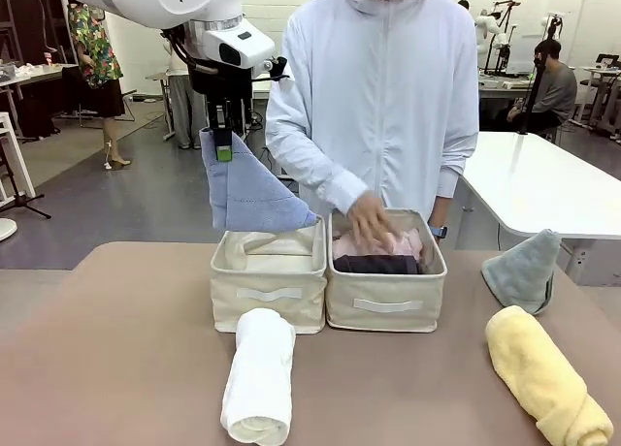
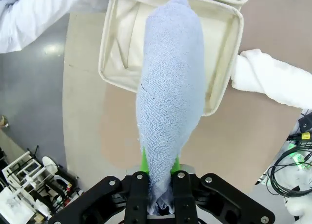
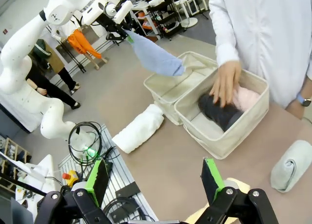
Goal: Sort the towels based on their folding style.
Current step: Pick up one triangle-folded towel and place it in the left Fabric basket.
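Got the left gripper [image 1: 224, 147] clamped tight on the pointy tip of the light blue towel [image 1: 250, 202], jaws squeezed right down on the cloth. Held up in the air, wide end dangling over the back edge of the left bin [image 1: 269, 293]. Looking down from that wrist, hanging pretty much straight above the open bin.

Over in the right bin [image 1: 386, 310]: pink towel [image 1: 409, 240] and dark grey towel [image 1: 378, 265] side by side, with the person's hand [image 1: 369, 221] resting down in there on top of them.

Lying on the table [image 1: 116, 349] just in front of the left bin, one end right up by its front wall: white rolled towel [image 1: 260, 373].

Off on the right side of the table: yellow rolled towel [image 1: 545, 376] near the front edge, and just behind it the grey-green cone towel [image 1: 524, 269], point up.

Right gripper [image 3: 155, 177] spread wide open, holding nothing, hovering up above the near edge of the table, well apart from both bins.
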Motion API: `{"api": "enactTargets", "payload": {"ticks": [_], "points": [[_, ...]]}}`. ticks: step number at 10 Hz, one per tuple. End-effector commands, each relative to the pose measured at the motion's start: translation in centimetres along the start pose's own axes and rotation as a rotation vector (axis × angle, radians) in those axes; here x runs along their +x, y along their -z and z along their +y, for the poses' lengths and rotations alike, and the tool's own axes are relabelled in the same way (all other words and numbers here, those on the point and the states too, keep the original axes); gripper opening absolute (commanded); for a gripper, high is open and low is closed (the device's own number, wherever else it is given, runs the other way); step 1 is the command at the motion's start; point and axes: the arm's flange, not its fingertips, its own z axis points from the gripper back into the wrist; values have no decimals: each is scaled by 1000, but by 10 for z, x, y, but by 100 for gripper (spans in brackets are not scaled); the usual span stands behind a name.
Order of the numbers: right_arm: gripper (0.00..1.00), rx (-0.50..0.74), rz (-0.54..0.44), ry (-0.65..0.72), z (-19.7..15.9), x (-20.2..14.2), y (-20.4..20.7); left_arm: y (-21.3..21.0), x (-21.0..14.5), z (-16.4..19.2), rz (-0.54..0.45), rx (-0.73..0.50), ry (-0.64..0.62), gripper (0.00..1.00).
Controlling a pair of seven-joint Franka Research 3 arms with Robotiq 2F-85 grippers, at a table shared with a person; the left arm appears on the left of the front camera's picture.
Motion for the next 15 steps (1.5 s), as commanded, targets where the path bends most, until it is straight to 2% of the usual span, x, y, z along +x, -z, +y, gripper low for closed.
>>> {"api": "enactTargets", "payload": {"ticks": [1,4,5,6,15], "points": [[100,20,-25,-20,-1,2,1,-8,-11,-2,-8,2,-14,15],[100,20,-25,-20,-1,2,1,-6,-6,2,-1,7,-11,15],[100,20,-25,-20,-1,2,1,19,6,-3,28,-23,64,15],[100,20,-25,-20,-1,2,1,34,14,-3,48,-30,85,15],[100,20,-25,-20,-1,2,1,127,47,-15,182,-143,133,15]]}}
